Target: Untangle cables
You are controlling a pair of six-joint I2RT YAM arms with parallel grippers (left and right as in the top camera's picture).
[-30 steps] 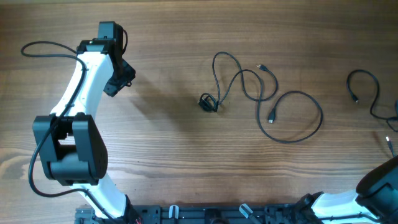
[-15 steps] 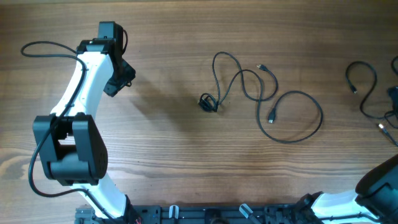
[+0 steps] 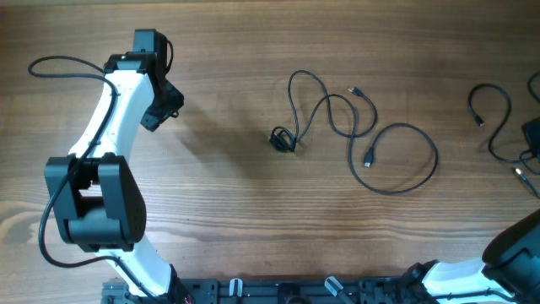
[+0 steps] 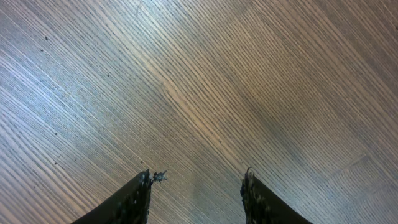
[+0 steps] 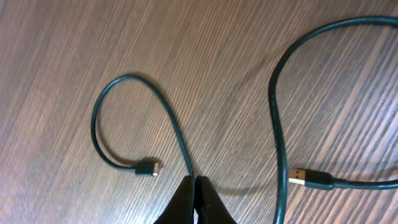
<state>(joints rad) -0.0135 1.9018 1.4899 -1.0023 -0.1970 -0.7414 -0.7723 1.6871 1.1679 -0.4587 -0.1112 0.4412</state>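
Cable (image 5: pixel 127 76) at right edge has shifted; right fingers (image 5: pixel 183 205) now pinch it.

The overhead view is bright and even, lit softly from above. The left arm (image 3: pixel 114 101) throws a pale, blurred shadow rightward onto the table (image 3: pixel 236 211), and the cables (image 3: pixel 371 143) barely shade the wood. Everything is sharp, with no bending at the edges. In the left wrist view a pale sheen crosses the grain from upper left and dims toward the right; the left gripper (image 4: pixel 198 177) is a black silhouette. In the right wrist view the cable (image 5: pixel 171 124) is crisp with a faint shadow, while the right gripper (image 5: pixel 193 183), very close, looks dark and slightly soft.
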